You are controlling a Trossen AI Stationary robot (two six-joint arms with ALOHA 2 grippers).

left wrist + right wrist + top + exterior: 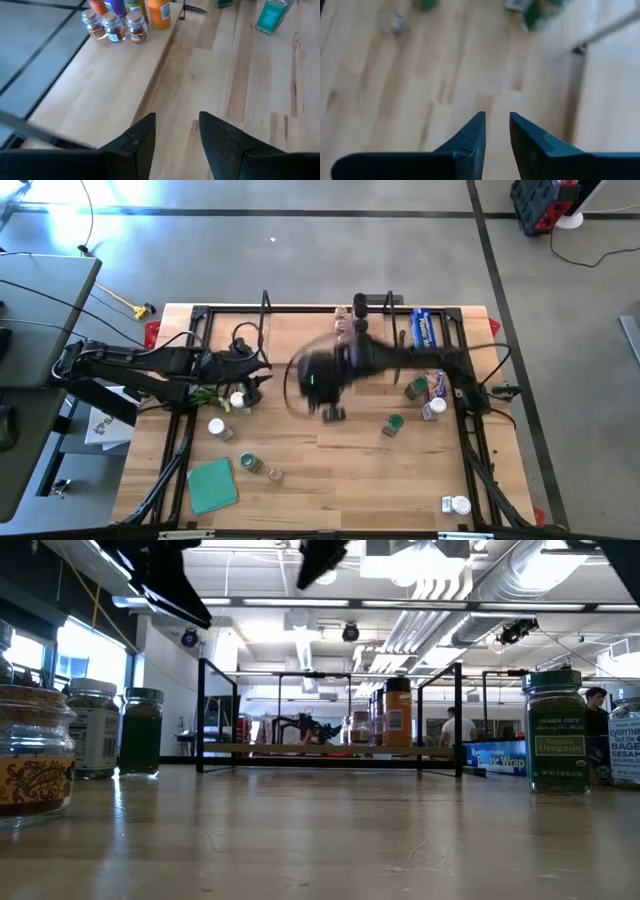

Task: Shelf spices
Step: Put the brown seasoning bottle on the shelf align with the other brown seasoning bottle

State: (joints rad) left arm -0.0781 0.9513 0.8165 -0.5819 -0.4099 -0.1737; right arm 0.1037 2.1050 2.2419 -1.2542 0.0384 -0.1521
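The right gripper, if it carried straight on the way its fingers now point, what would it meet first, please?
Probably bare table: the right gripper holds nothing and only wood lies directly ahead. Green-lidded jars sit farther on and off to the side, though depth is unclear.

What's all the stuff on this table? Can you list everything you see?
shelf: one, light wood board with black end frames, far edge of the table.
jars on the shelf: at least six; three clear with reddish contents, others orange, purple, yellowish; bunched together.
loose spice jars: about nine, white or green lids, scattered left and right.
wrap box: one, blue, just right of the shelf.
flat square: one, teal, near-left part of the table.
left gripper: open, empty, over the table's left side.
right gripper: narrow gap, empty, over the middle.
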